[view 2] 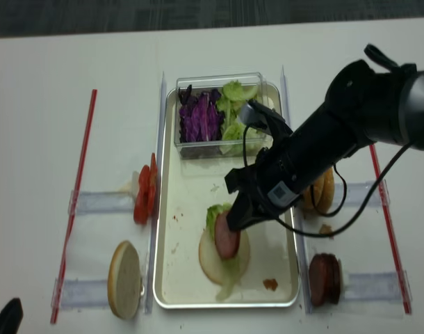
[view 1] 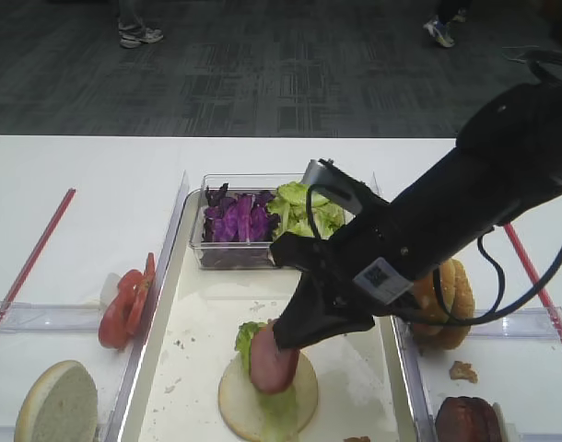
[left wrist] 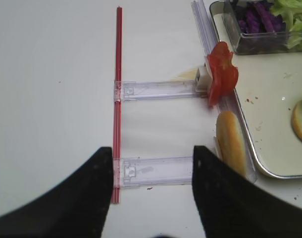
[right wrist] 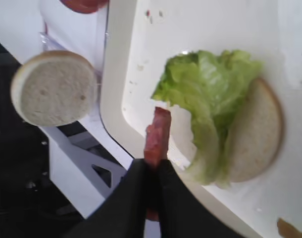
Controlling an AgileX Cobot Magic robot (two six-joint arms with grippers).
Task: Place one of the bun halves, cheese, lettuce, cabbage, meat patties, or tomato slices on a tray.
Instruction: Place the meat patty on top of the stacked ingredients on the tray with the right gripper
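One round, flat pink-red meat patty [view 1: 274, 360] is pinched in the right gripper [view 1: 290, 343], jaws shut on it, held on edge just above the green frilly lettuce [right wrist: 210, 94] and the pale round bun half [right wrist: 255, 131] on the big cream tray [view 1: 193, 368]. Bun & leaf look done; the patty isn't let go yet. Left gripper [left wrist: 153, 163] waits w/ jaws open, holding nothing.

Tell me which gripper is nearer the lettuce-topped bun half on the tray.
Right. The right gripper hangs directly over the lettuce-topped bun half, shut on a meat patty. The left gripper sits open off the tray's left side, over bare table.
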